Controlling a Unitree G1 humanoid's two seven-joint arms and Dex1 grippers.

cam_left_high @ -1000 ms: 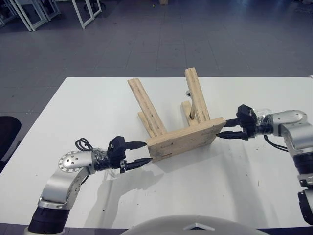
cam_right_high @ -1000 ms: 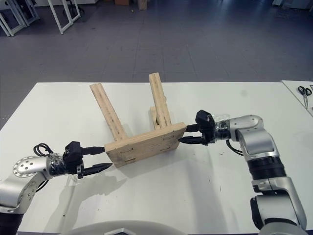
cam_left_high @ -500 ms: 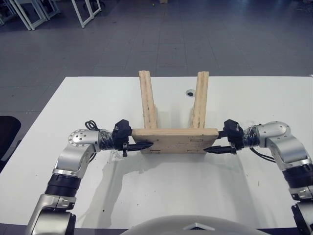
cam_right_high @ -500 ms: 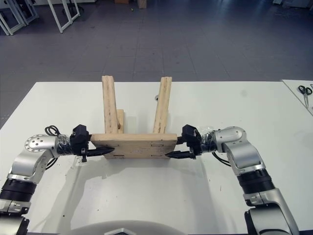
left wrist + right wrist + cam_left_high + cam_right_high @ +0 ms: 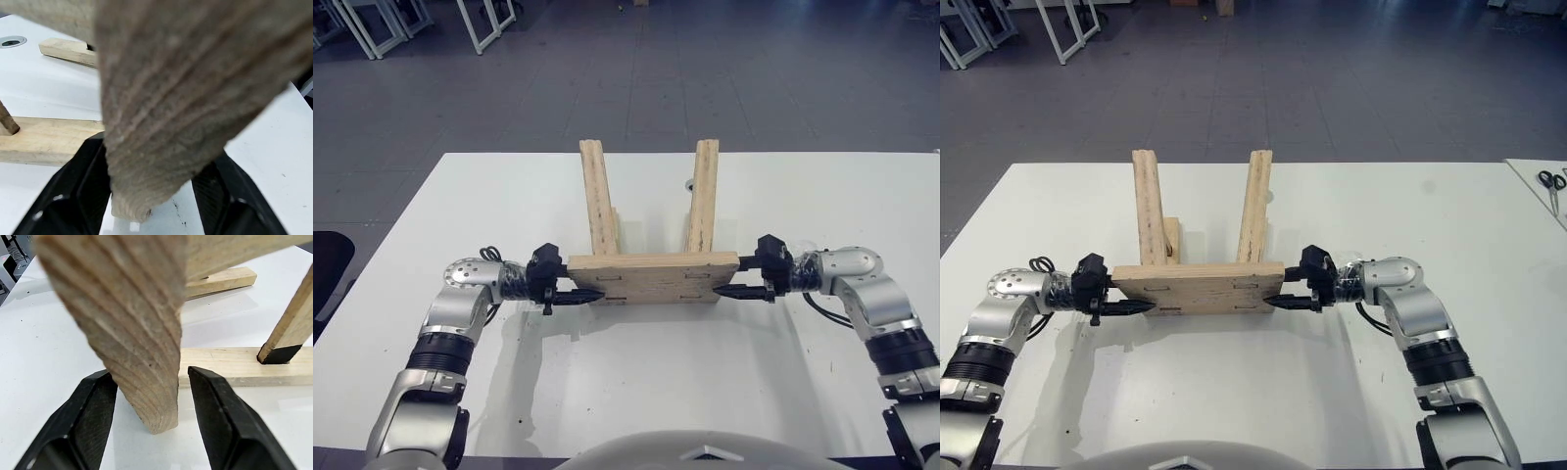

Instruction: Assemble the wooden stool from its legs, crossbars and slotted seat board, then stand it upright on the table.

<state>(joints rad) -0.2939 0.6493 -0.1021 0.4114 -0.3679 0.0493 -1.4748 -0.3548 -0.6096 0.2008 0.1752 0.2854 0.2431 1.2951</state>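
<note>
Near the table's middle, grips the stool tipped over, legs pointing away — left gripper and right gripper around opposite seat ends, the right not yet closed. Looks stiff, fairly heavy — calls for holds at both ends.

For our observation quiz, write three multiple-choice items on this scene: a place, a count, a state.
1. Where do the left pincer and right pincer flank the stool? A) its legs B) the seat board's ends C) a crossbar
2. How many legs show in the head views? A) two B) one C) four
3. How is the stool posed? A) upright B) in loose parts C) tipped, legs pointing away from the robot
Answers: B, fingers flank each board end; A, two legs run beyond the board; C, the seat stands on edge.
</note>
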